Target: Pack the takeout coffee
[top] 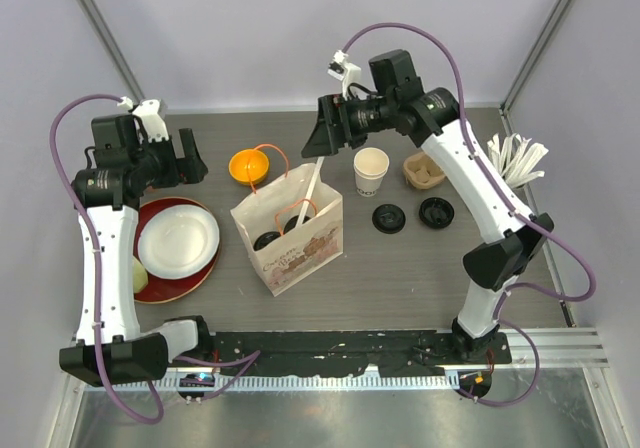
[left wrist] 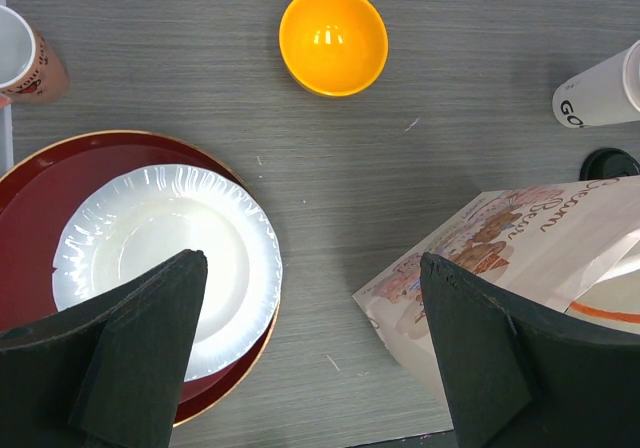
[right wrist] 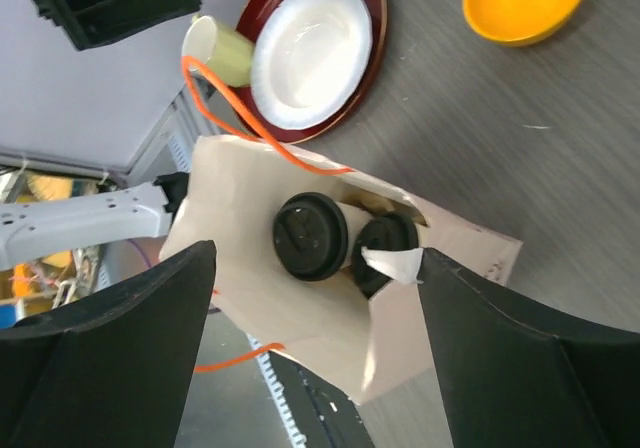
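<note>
Two takeout coffee cups, white with black lids [right wrist: 310, 236] [right wrist: 385, 248], stand side by side inside the open paper bag [top: 300, 253]; from above their lids [top: 268, 240] [top: 293, 225] show in its mouth. A white wrapped stick [top: 315, 183] leans out of the bag. My right gripper [top: 318, 140] [right wrist: 318, 258] hovers over the bag's mouth, open, nothing between its fingers. My left gripper [top: 192, 158] [left wrist: 312, 263] hangs open above bare table between the plates and the bag [left wrist: 520, 258].
A lidless white paper cup [top: 371, 171], two loose black lids [top: 388, 218] [top: 436, 213], a brown tub [top: 423, 171] and wrapped sticks [top: 515, 158] lie right of the bag. Left of it are an orange bowl [top: 250, 165], a white plate [top: 178, 236] on a red plate [top: 200, 273], a cream mug [right wrist: 215, 50] and a pinkish cup [left wrist: 25, 58].
</note>
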### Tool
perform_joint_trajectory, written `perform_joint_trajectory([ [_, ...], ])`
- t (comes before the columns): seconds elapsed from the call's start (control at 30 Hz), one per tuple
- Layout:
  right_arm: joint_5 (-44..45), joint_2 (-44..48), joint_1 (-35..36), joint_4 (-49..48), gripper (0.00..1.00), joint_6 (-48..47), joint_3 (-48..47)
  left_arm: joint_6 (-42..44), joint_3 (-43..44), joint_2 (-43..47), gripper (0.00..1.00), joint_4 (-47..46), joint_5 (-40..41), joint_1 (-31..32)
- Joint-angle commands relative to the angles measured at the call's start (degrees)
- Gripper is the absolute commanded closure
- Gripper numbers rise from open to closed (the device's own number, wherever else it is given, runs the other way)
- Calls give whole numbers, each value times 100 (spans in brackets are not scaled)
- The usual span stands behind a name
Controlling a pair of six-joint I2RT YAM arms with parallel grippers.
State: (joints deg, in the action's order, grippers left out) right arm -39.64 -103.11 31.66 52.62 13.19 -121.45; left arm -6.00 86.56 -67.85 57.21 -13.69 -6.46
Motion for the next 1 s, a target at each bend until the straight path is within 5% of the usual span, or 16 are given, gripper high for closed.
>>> perform_joint_trajectory([
  [0.0, 518, 476, -430, -14, 12, -72, -239, -24, 133, 88, 9, -201, -63, -31],
  [0.17, 921, 809, -1758, -664, 11, 807, -265, -33, 98, 97, 9, -201, -72, -22],
  [0.4, 2536, 1319, -3393, -271, 14, 518, -72, -33, 19, 141, 9, -219, -72, -31],
  [0.5, 3789, 1302, -3807, 378, 28, 141, -45, -24, -17, 176, 9, -219, -63, -31],
  [0.53, 4406, 1233, -3825, 581, 41, -226, -80, -7, -25, 185, 9, -219, -46, -31],
  [0.63, 5350, 1258, -3860, 847, 52, -650, 364, -6, -104, 237, 9, -210, -28, -31],
  [0.77, 5492, 1320, -3860, 933, 65, -853, 947, -7, -192, 290, 9, -210, -11, -31],
  [0.87, 5782, 1486, -3860, 1302, 65, -661, 1228, 55, -184, 290, 9, -193, -2, -31],
  [0.97, 5600, 1636, -3860, 1740, 47, -221, 1562, 81, -201, 282, 9, -228, 25, -31],
])
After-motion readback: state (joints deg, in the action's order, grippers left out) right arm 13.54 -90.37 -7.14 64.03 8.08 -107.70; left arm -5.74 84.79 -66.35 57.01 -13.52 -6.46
